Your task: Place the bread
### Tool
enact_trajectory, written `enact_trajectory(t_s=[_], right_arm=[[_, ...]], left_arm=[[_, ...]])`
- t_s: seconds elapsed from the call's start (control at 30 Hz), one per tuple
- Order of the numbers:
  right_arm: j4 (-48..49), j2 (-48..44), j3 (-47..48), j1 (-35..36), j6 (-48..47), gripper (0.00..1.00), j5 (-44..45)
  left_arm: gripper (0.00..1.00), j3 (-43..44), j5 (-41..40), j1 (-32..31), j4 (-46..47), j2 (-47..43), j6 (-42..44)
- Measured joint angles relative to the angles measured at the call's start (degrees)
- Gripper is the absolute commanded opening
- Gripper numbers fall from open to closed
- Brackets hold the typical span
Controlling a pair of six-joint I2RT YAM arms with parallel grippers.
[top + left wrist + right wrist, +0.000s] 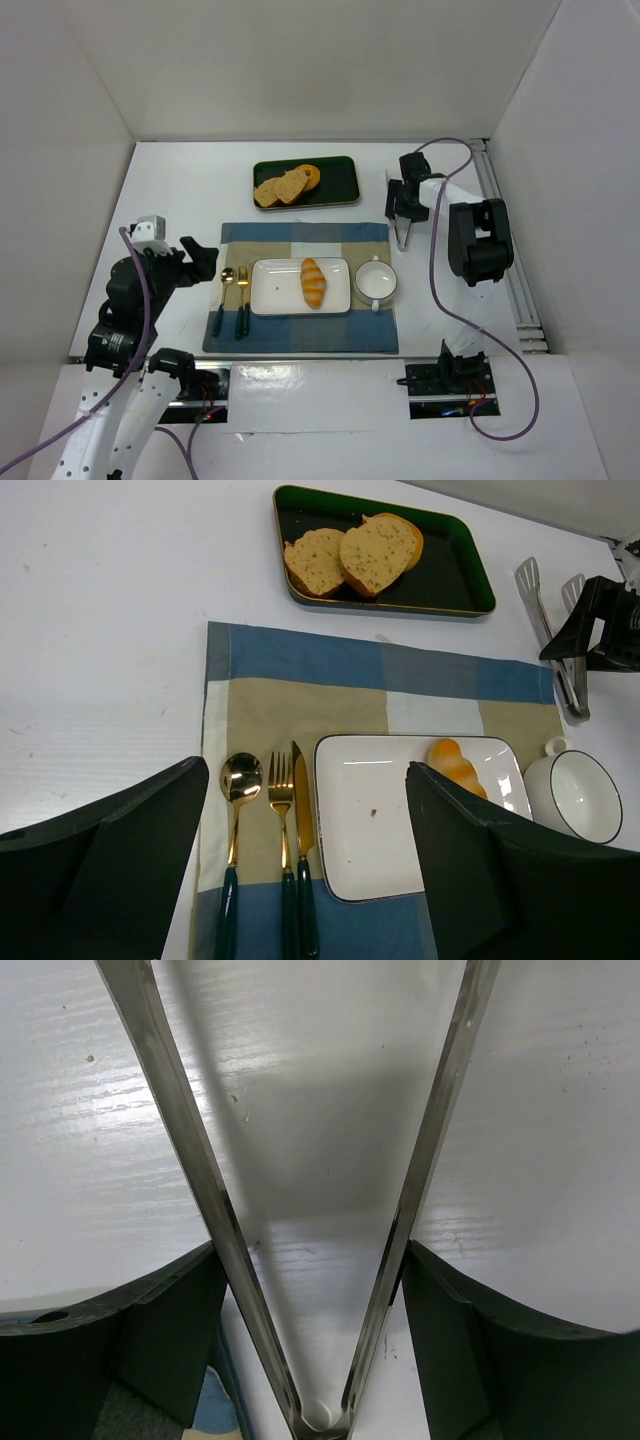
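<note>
Nearest the arm bases, at the left edge of the table [180, 180], the left pincer [203, 260] hangs with its jaws spread wide and nothing between them, just left of a blue and tan checked placemat [300, 238].

On the mat's left strip a gold spoon [238, 810], fork [281, 820] and knife [300, 810] lie side by side, their dark green handles toward the arms. Next to them is a white rectangular plate [270, 290] with a thin dark rim. The bread [313, 283] lies on the right half of this plate, its long axis running near to far, golden and ridged. A small dark speck shows on the plate's white surface to its left. Right of the plate, on the mat's right edge, stands a round white bowl [376, 282] with a dark rim and small handles, showing only its white inside.

Beyond the bowl, off the mat's far right corner, metal tongs [402, 238] point their joined end toward the mat. The right pincer [404, 208] straddles them. In the right wrist view the two tong arms spread in a V between the fingers, each arm right against a finger. I cannot tell whether the fingers press them.

Farthest back, a dark green tray [338, 186] holds two tan toast slices [280, 189] overlapping a round orange-brown bun [312, 176], the slices in its left half and the bun at its middle.
</note>
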Motion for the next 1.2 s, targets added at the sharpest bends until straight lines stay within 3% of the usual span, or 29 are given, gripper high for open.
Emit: enact_trajectory(t_s=[0.37, 0.57, 0.9, 0.97, 1.0, 1.2], right_arm=[[-0.35, 0.24, 0.70, 0.00, 0.70, 0.79, 4.46], [-1.18, -5.53, -2.23, 0.13, 1.38, 0.82, 7.96], [-1.38, -21.07, 0.90, 5.25, 1.40, 0.83, 7.43], [-0.02, -25.51, -0.17, 7.48, 1.99, 0.96, 5.05], [1.51, -28.85, -2.43, 8.79, 2.58, 1.00, 3.48], [5.31, -50.40, -19.12, 18.34, 8.55, 1.00, 0.28]], left_arm=[[0.93, -0.44, 0.42, 0.00, 0.11, -0.02, -1.11], [0.93, -0.61, 0.48, 0.00, 0.22, -0.04, -1.16], [0.92, -0.63, 0.57, 0.00, 0.39, -0.04, -1.38], [0.92, -0.63, 0.92, 0.00, 0.37, -0.04, -1.66], [0.89, -0.63, 1.27, 0.00, 0.37, -0.04, -2.03], [0.88, -0.63, 4.55, 0.00, -0.35, -0.04, -2.47]])
